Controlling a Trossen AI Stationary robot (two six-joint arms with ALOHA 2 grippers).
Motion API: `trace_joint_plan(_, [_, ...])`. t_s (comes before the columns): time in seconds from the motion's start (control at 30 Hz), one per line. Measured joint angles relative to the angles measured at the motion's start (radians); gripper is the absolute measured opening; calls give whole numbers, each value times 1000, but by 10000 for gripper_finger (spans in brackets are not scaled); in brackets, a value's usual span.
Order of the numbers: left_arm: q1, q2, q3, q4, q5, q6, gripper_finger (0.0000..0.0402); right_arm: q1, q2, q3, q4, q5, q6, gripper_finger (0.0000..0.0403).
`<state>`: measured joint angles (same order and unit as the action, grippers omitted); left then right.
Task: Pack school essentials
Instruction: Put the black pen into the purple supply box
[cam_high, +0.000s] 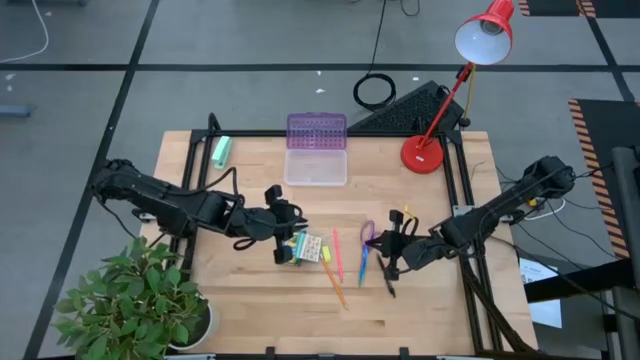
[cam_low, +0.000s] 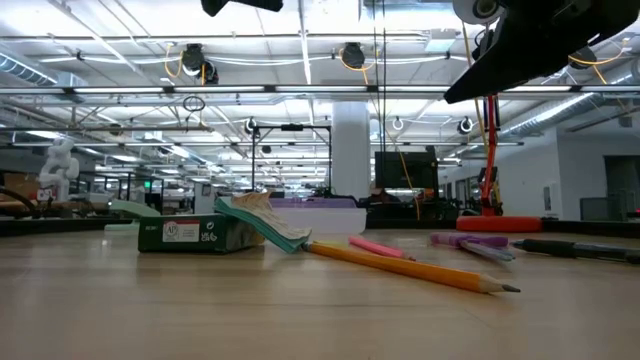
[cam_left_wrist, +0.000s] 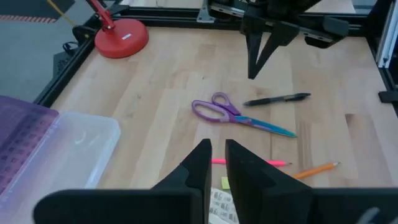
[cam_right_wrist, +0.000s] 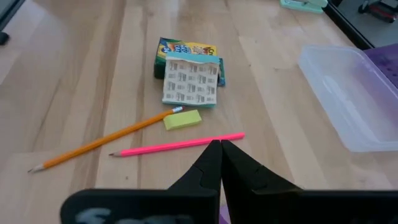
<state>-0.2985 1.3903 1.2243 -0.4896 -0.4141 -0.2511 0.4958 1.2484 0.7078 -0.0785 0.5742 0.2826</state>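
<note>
None of the essentials is packed yet: crayon box (cam_high: 303, 248), pens and scissors (cam_high: 367, 234) lie mid-frame on the worktop. The right end effector is pressed together, the left slightly open, both empty; spreading is required first.

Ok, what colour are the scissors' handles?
Purple; the scissors have purple handles, seen best in the left wrist view.

Two dark jointed arms (tapered black claws).
</note>
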Motion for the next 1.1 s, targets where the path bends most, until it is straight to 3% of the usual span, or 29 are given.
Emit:
trace_joint_plan(0.23, [0, 0, -1, -25, 7, -40, 96, -6, 0, 0, -1, 0, 0, 0])
trace_joint_plan(0.37, [3, 0, -1, -24, 11, -41, 116, -14, 0, 0, 0, -47, 98, 8])
trace_joint_plan(0.6, [12, 30, 0, -8, 21, -43, 129, -14, 0, 0, -18, -91, 141, 86])
trace_joint_plan(0.8, [24, 71, -1, -11, 48, -39, 129, 20, 0, 1, -79, -190, 254, 159])
trace_joint_plan(0.97, [37, 96, -2, -14, 77, -38, 129, 82, 0, 1, -196, -171, 374, 196])
trace_joint_plan(1.1, [38, 97, -2, -15, 99, -31, 129, 167, 13, 1, -215, -98, 452, 203])
